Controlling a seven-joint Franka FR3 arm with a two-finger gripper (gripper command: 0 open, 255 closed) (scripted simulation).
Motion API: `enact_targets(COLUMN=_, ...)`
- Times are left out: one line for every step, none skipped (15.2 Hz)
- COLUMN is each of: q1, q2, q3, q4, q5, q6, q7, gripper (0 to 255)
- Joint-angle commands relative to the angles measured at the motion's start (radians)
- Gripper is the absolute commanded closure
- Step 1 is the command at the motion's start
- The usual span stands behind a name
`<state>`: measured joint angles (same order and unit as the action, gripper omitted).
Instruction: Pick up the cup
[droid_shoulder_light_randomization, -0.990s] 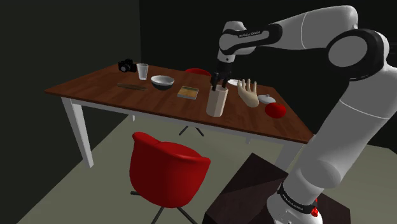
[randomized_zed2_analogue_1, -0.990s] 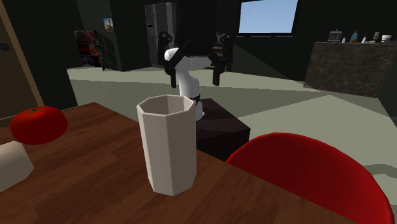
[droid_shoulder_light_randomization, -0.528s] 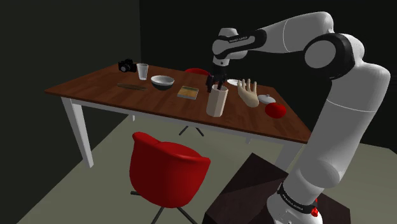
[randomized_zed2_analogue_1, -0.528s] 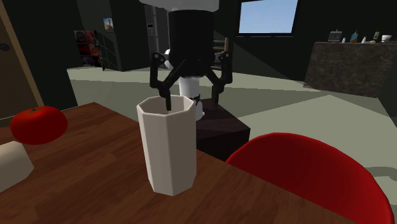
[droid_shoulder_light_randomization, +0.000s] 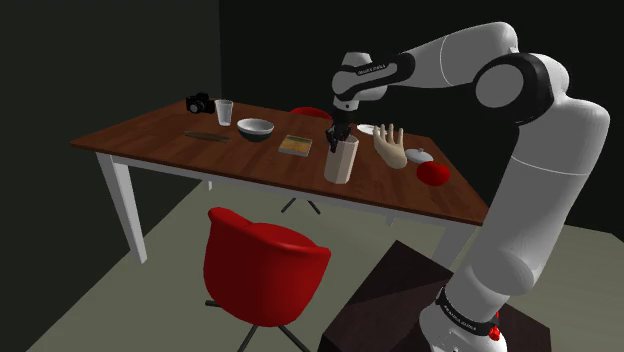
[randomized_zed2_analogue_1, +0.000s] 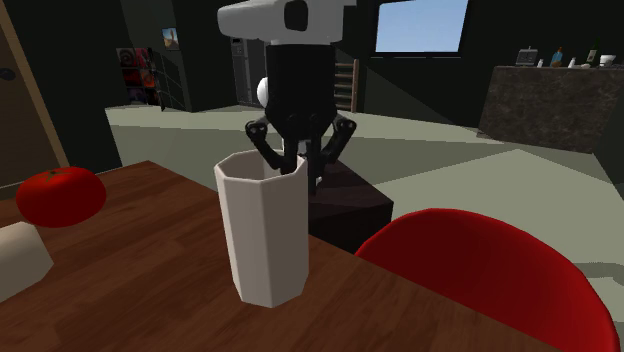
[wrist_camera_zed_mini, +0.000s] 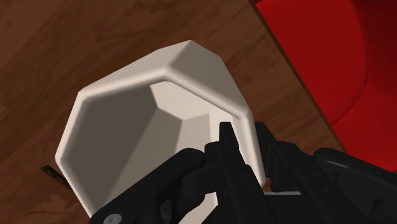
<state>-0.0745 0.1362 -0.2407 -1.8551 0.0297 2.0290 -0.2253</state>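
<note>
Fingers (wrist_camera_zed_mini: 227, 149) look clamped on the cup (randomized_zed2_analogue_1: 265, 235) wall at the rim, one prong inside and one outside (the wrist view shows the wall pinched between them pretty clearly). Cup's a plain white faceted thing, upright with its base on the brown table (droid_shoulder_light_randomization: 160, 135), near the edge where the red chair (droid_shoulder_light_randomization: 262, 262) is. A book (droid_shoulder_light_randomization: 295, 145) lies just off to the shoulder view's left of it, and a model hand (droid_shoulder_light_randomization: 392, 145) stands to its right. Gripper (droid_shoulder_light_randomization: 337, 138) points straight down into it from the white arm (droid_shoulder_light_randomization: 540, 150).
</note>
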Motion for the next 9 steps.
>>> enact_targets(q1=0.000, q2=0.000, q3=0.000, q4=-0.001, q5=0.000, q6=0.001, q7=0.000, gripper=255)
enact_targets(q1=0.000, q2=0.000, q3=0.000, q4=-0.001, q5=0.000, q6=0.000, q7=0.000, gripper=255)
enact_targets(q1=0.000, q2=0.000, q3=0.000, q4=-0.001, q5=0.000, q6=0.000, q7=0.000, gripper=255)
enact_targets(q1=0.000, q2=0.000, q3=0.000, q4=0.000, q5=0.000, q6=0.001, q7=0.000, gripper=255)
enact_targets(q1=0.000, q2=0.000, q3=0.000, q4=0.000, q5=0.000, q6=0.000, q7=0.000, gripper=255)
enact_targets(q1=0.000, q2=0.000, q3=0.000, q4=0.000, q5=0.000, q6=0.000, q7=0.000, gripper=255)
enact_targets(q1=0.000, q2=0.001, q3=0.000, q4=0.000, q5=0.000, q6=0.001, q7=0.000, gripper=255)
enact_targets(q1=0.000, q2=-0.003, q3=0.000, q4=0.010, q5=-0.001, q6=-0.012, q7=0.001, gripper=255)
enact_targets(q1=0.000, q2=-0.006, q3=0.000, q4=0.019, q5=-0.002, q6=-0.025, q7=0.001, gripper=255)
